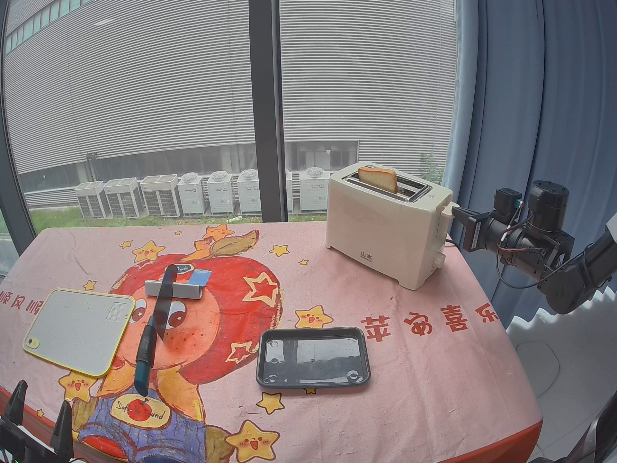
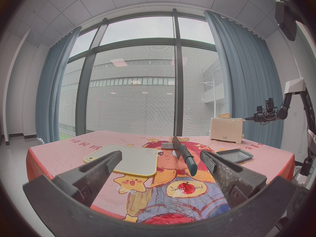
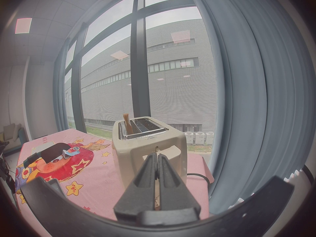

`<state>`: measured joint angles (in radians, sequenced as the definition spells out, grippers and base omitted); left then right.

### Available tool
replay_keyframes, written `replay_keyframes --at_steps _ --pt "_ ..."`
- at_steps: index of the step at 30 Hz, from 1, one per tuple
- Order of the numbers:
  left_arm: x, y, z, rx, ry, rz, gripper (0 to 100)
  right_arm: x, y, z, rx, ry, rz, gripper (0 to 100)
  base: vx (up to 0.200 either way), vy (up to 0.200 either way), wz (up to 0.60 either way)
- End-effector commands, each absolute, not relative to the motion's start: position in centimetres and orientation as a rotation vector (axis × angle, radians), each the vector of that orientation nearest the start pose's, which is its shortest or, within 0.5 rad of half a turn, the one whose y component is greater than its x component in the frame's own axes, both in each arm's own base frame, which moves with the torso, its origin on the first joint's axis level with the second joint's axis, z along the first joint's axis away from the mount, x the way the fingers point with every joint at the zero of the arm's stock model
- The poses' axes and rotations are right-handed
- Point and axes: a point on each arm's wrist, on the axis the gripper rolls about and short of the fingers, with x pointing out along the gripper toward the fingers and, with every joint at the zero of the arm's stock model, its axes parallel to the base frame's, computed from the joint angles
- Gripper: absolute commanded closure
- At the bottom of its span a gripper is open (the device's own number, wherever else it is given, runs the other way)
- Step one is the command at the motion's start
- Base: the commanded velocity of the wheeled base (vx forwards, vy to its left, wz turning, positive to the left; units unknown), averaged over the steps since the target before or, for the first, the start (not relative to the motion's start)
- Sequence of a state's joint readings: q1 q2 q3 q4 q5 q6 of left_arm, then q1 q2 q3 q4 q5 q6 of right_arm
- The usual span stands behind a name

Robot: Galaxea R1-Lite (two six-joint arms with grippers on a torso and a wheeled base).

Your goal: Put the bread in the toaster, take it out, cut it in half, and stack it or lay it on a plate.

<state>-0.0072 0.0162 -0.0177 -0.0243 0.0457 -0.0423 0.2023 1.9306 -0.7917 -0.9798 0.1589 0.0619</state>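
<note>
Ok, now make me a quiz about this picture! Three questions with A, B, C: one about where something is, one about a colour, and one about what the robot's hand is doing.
1. Where is the bread? A on the floor; B sticking up from the toaster; C in a bowl.
2. What colour is the plate? A yellow; B red; C dark grey.
3. The right gripper is: A shut; B wide open; C holding a spoon.
Answers: 1 B, the slice pokes out of a slot. 2 C, it looks dark and glossy. 3 A, no gap shows between its tips, beside the toaster.
</note>
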Motion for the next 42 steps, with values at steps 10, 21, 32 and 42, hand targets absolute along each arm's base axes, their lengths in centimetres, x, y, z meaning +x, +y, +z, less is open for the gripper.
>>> replay_keyframes --at_steps 10,21,32,42 --pt "-2.3 0.1 7.9 -0.044 -0.022 0.038 0 34.7 7.4 11.8 0.055 0.23 0.351 100 0.0 0.0 0.0" --pt "-2.3 0.1 7.9 -0.044 -0.022 0.038 0 34.9 7.2 10.7 0.047 0.265 0.344 100 0.0 0.0 0.0" --pt "-2.3 0.1 7.9 -0.044 -0.022 0.038 0 34.8 7.2 9.4 0.04 0.31 0.343 100 0.0 0.0 0.0" --pt "-2.3 0.1 7.9 -0.044 -0.022 0.038 0 34.9 7.4 8.3 0.039 0.341 0.346 100 0.0 0.0 0.0"
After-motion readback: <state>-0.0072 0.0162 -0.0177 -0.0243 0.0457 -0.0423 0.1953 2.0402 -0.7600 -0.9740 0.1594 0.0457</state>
